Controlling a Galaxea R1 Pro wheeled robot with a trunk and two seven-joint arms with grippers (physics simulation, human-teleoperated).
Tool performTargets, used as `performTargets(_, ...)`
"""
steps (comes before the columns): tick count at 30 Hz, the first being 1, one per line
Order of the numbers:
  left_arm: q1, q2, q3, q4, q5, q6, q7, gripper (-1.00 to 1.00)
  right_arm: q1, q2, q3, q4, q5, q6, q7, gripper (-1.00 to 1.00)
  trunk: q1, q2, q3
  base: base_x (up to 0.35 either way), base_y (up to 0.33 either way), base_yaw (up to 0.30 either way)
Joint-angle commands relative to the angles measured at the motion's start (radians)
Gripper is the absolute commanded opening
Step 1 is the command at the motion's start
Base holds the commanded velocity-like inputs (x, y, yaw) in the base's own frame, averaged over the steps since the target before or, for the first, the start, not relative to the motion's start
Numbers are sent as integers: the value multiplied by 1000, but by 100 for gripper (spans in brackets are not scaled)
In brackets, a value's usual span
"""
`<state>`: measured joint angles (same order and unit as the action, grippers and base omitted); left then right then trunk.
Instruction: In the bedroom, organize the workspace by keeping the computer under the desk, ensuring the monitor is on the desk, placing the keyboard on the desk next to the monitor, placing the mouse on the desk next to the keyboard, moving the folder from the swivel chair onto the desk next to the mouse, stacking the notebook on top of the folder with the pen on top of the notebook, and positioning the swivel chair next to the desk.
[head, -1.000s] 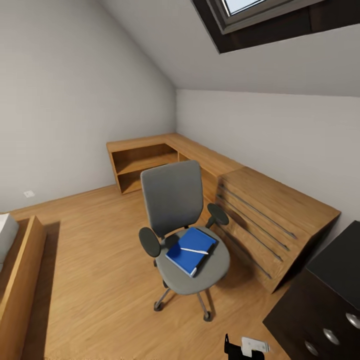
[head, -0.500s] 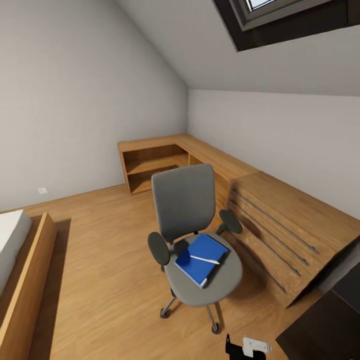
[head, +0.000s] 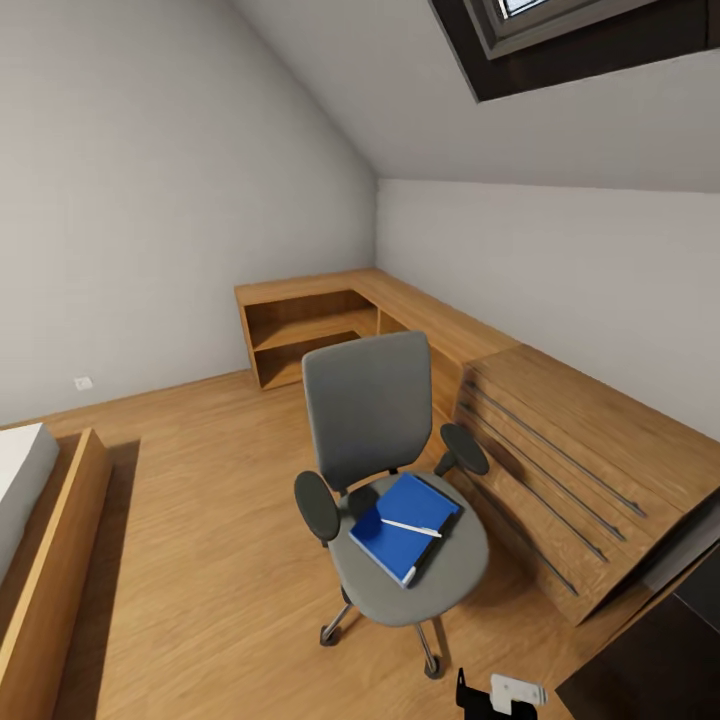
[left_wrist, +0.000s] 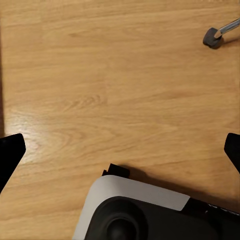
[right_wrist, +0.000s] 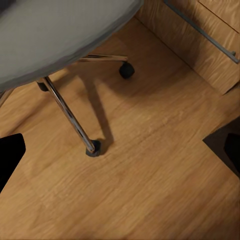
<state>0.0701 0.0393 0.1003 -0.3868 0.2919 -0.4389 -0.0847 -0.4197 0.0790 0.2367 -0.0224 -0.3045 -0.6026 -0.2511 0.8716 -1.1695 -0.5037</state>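
Both arms hang low and point down at the wooden floor (head: 200, 560). In the left wrist view the left gripper (left_wrist: 120, 150) has its two black fingertips (left_wrist: 10, 155) at opposite edges of the frame, spread wide with nothing between them but bare planks; the robot's own base (left_wrist: 145, 210) sits just under it, and one chair castor (left_wrist: 214, 37) shows off to the side. The right gripper (right_wrist: 120, 155) is likewise spread wide and empty, fingertips (right_wrist: 9, 155) far apart, looking at the floor beside the chrome legs and castors under the grey seat. The swivel chair (head: 385, 470) stands in the middle of the room, facing the robot, with open floor all along its left side up to the bed frame (head: 50, 560). On its right it is close to the light wooden drawer chest (head: 560, 470), with only a narrow gap between armrest and drawer fronts. A low wooden shelf unit (head: 310, 325) runs along the far corner under the sloped ceiling. On the seat lies the blue folder (head: 405, 515), turned at an angle, and the white pen (head: 412, 527) lies across its top. A dark corner of the desk (head: 660, 660) shows at the lower right.
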Motion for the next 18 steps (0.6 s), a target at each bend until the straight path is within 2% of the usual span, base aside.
performTargets(1, 0, 0, 2, -1, 10, 0, -9, 100, -1, 0, 9, 0, -5, -2, -5, 100, 0, -1, -1, 7, 0, 0)
performTargets(12, 0, -1, 2, -1, 10, 0, -9, 100, -1, -24, 9, -10, 0, 24, -5, 100, 0, -1, -1, 2, 0, 0)
performTargets(16, 0, -1, 2, -1, 10, 0, -9, 100, -2, -35, 9, -46, 2, 82, -5, 100, 0, -1, -1, 0, 0, 0)
performTargets(18, 0, -1, 2, -1, 10, 0, -9, 100, -2, -51, 8, -110, 0, 157, -5, 100, 0, -1, -1, 0, 0, 0)
